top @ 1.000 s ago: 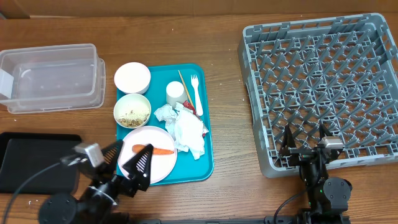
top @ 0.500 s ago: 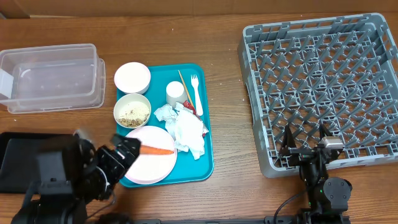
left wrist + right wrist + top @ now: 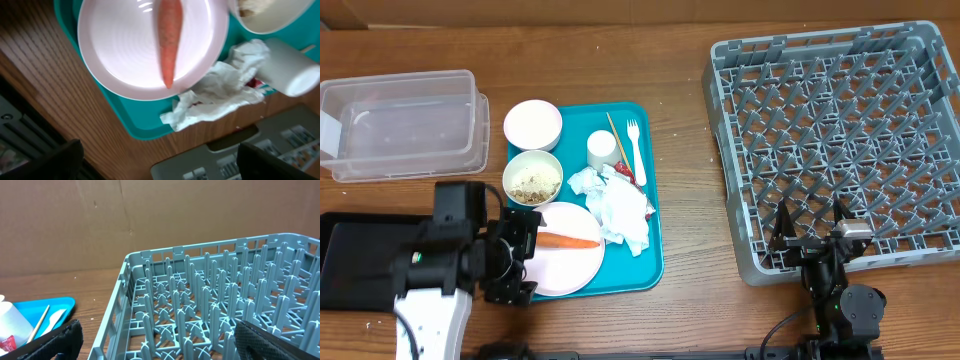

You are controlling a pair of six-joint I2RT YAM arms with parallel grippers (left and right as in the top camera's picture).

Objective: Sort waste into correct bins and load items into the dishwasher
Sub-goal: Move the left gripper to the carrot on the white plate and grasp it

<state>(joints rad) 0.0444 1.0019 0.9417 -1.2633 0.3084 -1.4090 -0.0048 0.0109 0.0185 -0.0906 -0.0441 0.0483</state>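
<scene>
Left end effector, overhead view: jaws wide and empty, poised at the left rim of the white plate on the teal tray. The right end effector, equally wide and empty, stood at the grey dish rack's near edge. Left wrist view: the orange carrot lay along the plate's middle, near crumpled napkins. Probably stiff, light and smooth, it seemed best pinched across its thicker half. Right wrist view: rack pegs, tabletop and a corner of the teal tray.
</scene>
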